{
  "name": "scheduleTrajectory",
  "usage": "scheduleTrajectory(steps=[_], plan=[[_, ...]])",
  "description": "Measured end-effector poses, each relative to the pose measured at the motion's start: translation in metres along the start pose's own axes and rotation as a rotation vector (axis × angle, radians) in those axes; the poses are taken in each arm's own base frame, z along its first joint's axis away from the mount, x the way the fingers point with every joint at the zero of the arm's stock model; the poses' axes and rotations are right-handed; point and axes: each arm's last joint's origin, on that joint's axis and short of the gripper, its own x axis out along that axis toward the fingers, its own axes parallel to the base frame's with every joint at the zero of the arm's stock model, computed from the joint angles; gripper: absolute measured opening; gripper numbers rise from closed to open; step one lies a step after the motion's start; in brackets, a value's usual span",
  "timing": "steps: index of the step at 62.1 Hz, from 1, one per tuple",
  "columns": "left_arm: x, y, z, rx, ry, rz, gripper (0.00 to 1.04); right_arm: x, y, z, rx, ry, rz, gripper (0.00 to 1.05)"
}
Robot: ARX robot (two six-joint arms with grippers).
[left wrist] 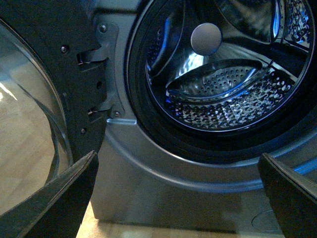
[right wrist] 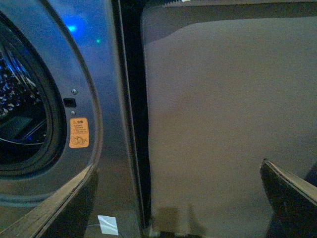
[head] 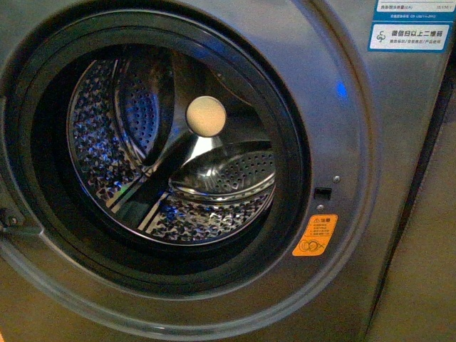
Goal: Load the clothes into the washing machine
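Front view: grey washing machine (head: 360,142), perforated steel drum (head: 214,214) gleaming; both jaws gape wide, empty.

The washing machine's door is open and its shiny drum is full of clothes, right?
Not quite. The door is open, but the shiny drum is empty, with nothing lying in it. The front view shows its bare steel wall all the way round.

Dim light shows a pale wooden floor (left wrist: 163,232) and a plain brownish side panel (right wrist: 223,124).
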Motion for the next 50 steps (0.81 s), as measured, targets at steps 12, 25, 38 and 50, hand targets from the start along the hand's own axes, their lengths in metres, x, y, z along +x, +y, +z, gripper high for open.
scheduleTrajectory(steps=[12,25,38,50], plan=[[0.0,0.0,0.0,0.0,0.0,0.0,0.98,0.0,0.0,0.0,0.0,0.0,0.0,0.97],[0.0,0.0,0.0,0.0,0.0,0.0,0.98,0.0,0.0,0.0,0.0,0.0,0.0,0.97],[0.0,0.0,0.0,0.0,0.0,0.001,0.98,0.007,-0.021,0.021,-0.002,-0.162,0.306,0.97],[0.0,0.0,0.0,0.0,0.0,0.0,0.98,0.022,-0.07,0.046,0.011,-0.196,0.219,0.97]])
